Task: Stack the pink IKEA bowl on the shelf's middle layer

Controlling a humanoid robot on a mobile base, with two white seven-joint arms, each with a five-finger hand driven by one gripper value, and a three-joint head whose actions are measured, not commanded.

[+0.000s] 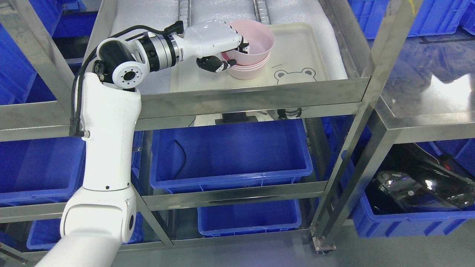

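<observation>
With our left hand (226,52) clamped on the pink bowl's (256,39) left rim, tilted atop the stack (246,70) on the shelf tray (297,44), we judge seating and release come next.

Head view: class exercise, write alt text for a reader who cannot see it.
The robot's left hand grips a pink bowl, tilted, onto another pink bowl on a cream tray on a steel shelf.

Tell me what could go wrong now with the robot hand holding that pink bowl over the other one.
The left robot hand grips the top pink bowl tilted over the lower pink bowl; released like this, it may seat crooked. Withdrawing fingers could drag the stack across the bear tray.
</observation>
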